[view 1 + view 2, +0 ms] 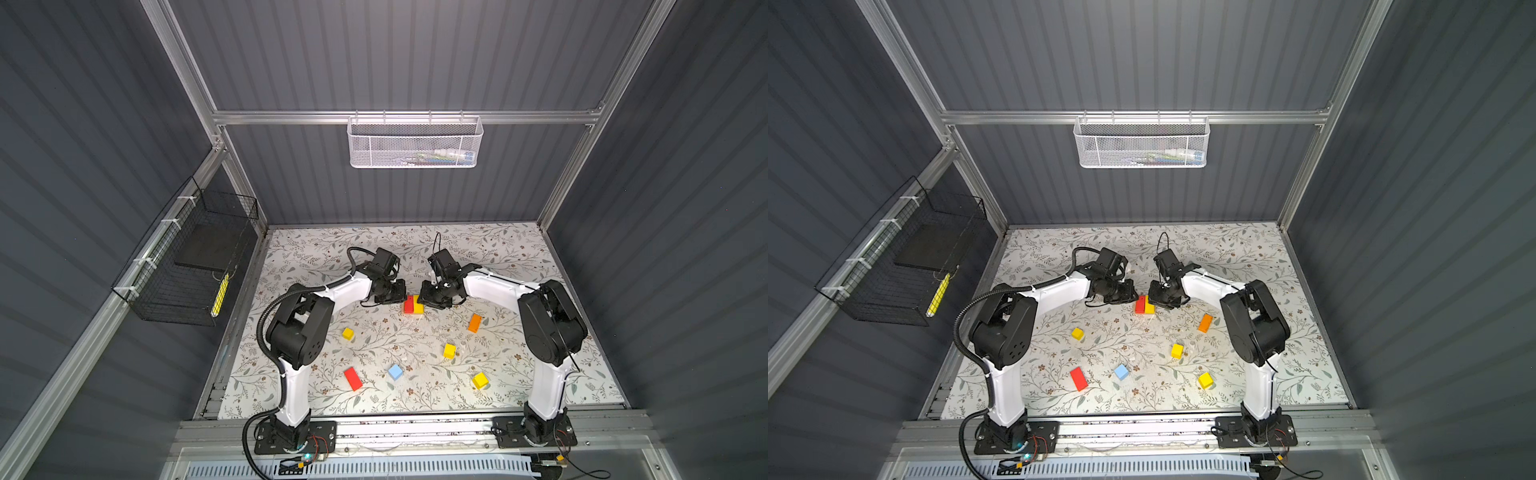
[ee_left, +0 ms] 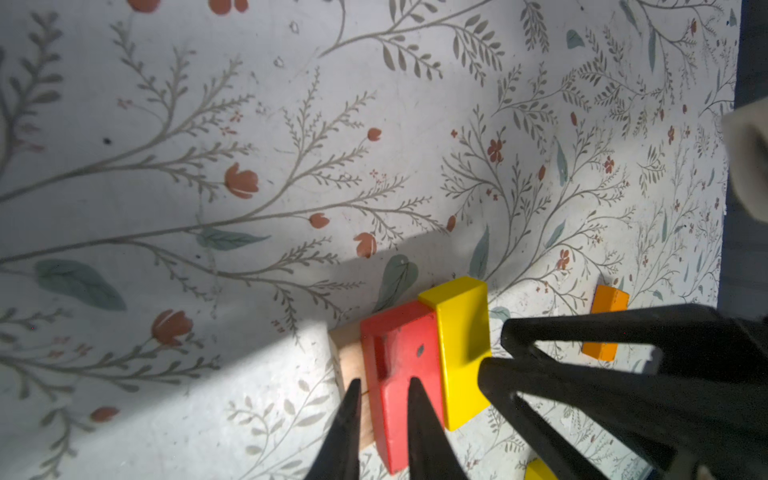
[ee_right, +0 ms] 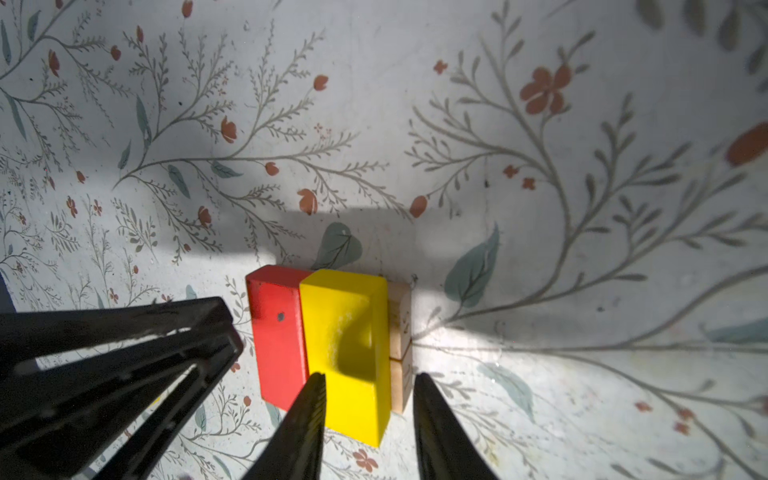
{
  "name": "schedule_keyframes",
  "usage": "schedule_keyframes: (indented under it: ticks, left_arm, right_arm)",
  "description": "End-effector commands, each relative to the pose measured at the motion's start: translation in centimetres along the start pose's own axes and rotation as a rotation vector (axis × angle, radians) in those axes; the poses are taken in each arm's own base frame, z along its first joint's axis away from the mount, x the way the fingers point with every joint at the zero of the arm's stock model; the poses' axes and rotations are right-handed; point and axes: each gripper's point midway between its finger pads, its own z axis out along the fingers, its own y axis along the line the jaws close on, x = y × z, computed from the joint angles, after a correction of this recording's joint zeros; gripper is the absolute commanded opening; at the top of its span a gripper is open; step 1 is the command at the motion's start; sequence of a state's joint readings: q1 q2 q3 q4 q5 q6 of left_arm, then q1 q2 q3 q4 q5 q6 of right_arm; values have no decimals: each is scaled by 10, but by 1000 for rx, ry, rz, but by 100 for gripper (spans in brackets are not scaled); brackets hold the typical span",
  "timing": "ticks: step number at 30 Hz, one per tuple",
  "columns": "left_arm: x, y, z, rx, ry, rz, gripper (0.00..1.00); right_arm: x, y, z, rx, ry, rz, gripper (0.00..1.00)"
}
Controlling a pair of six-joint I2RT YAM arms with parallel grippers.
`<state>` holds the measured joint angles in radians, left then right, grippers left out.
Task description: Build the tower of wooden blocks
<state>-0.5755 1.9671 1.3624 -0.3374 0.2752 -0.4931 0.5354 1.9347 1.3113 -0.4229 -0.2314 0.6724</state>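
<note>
The tower is a red brick (image 1: 409,305) (image 2: 399,374) and a yellow brick (image 1: 418,306) (image 3: 345,353) lying flush side by side on tan bricks (image 3: 400,332). My left gripper (image 1: 401,296) (image 2: 384,384) is slightly open and holds nothing, its tips by the red brick's outer edge. My right gripper (image 1: 425,297) (image 3: 370,378) is open and straddles the yellow brick without touching it. Loose blocks lie nearer the front: an orange brick (image 1: 474,323), a second red brick (image 1: 353,378), a blue cube (image 1: 395,372), and yellow cubes (image 1: 348,333) (image 1: 449,350) (image 1: 479,380).
The floral table mat (image 1: 332,249) has bare room behind both grippers. A white mesh basket (image 1: 415,143) hangs on the back rail. A black wire basket (image 1: 187,266) is fixed to the left wall. Both arm bases stand at the front edge.
</note>
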Motion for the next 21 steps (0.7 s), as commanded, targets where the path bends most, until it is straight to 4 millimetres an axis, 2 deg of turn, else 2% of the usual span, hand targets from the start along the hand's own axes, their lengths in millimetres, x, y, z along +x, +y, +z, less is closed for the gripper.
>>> schedule_keyframes:
  ticks: [1, 21]
  left_arm:
    - [-2, -7, -17, -9, -22, 11, 22]
    - [-1, -3, -23, -35, -25, 6, 22]
  right_arm:
    - [-12, 7, -13, -7, -40, -13, 38]
    - [-17, 10, 3, -37, -16, 5, 42]
